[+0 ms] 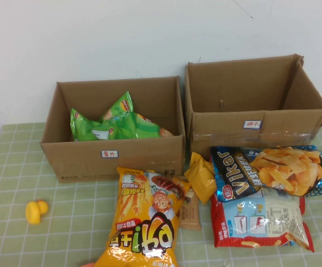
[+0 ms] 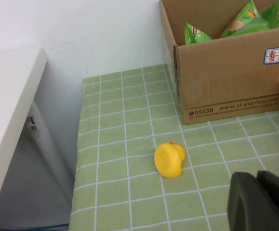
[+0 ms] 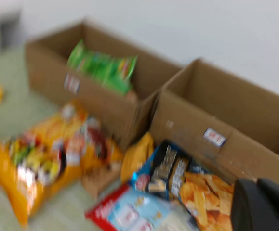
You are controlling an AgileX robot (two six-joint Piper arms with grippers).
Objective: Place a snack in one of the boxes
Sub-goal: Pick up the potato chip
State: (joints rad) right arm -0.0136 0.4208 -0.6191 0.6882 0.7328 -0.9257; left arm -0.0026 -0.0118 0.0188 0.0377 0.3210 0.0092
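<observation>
Green checked tablecloth point(image 1: 16, 183): two cardboard boxes point(image 1: 113, 130) at 12 o'clock, chip bags point(image 1: 147, 219) in front. Left gripper point(image 2: 262, 202) hovers near the rubber duck point(image 2: 169, 159), right gripper point(image 3: 264, 204) short of the snacks; can't tell either's grip.

We only see a dark corner of the left claw point(image 2: 260, 201) and right claw point(image 3: 264, 206), both cut off by the frame. Right wrist view is motion-blurred; the box labels point(image 3: 214, 137) are unreadable. The orange snack bag point(image 1: 145, 225) is clipped at 6 o'clock.

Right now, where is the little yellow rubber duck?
The small yellow rubber duck sits alone on the green checked tablecloth, at the robot's left, in front of the left brown cardboard box.
</observation>
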